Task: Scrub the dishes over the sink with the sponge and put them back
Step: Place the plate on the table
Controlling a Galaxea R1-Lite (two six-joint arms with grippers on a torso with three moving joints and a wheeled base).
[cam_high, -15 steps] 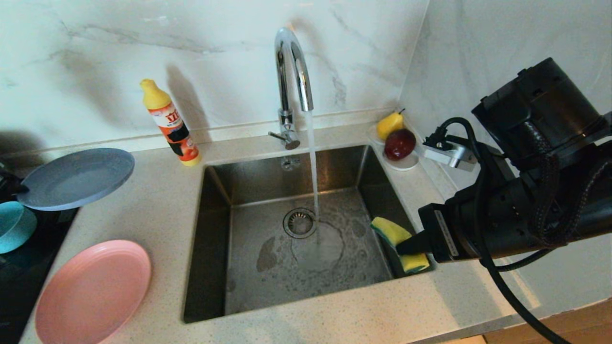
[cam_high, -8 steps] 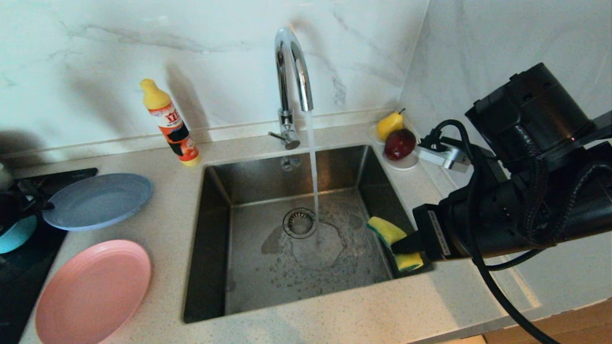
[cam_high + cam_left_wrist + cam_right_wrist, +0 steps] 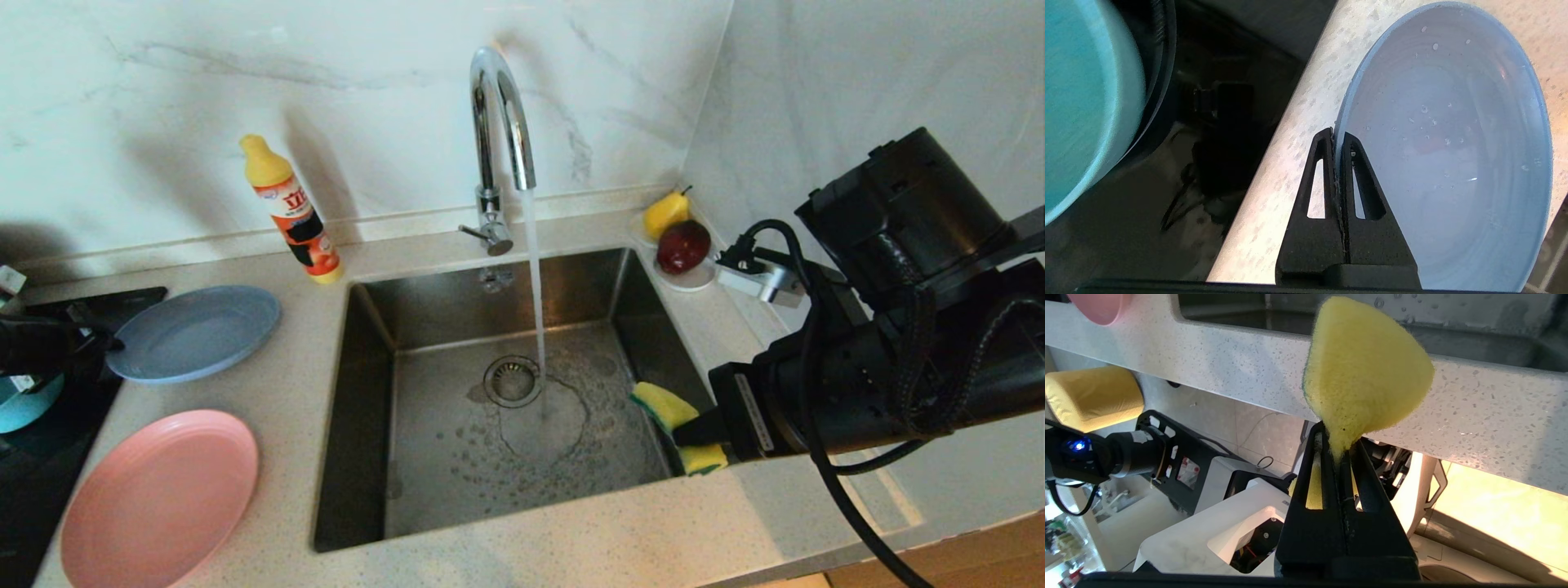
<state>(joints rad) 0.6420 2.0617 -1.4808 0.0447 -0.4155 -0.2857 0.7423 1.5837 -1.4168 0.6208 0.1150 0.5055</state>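
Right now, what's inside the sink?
Inside the sink: tap water running down beside the round drain, and a wet, bubbly floor. The sponge, squeezed in the right gripper, hangs by the right wall. No dishes. The sponge hides that corner.

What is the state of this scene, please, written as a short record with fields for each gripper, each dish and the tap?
left gripper: shut on the rim of the blue plate, at the left of the counter
right gripper: shut on the sponge, at the sink's right edge
pink plate: flat on the counter, near left, not held
teal bowl: at far left, partly hidden
tap: water running into the sink
blue plate surface: water drops visible in the left wrist view
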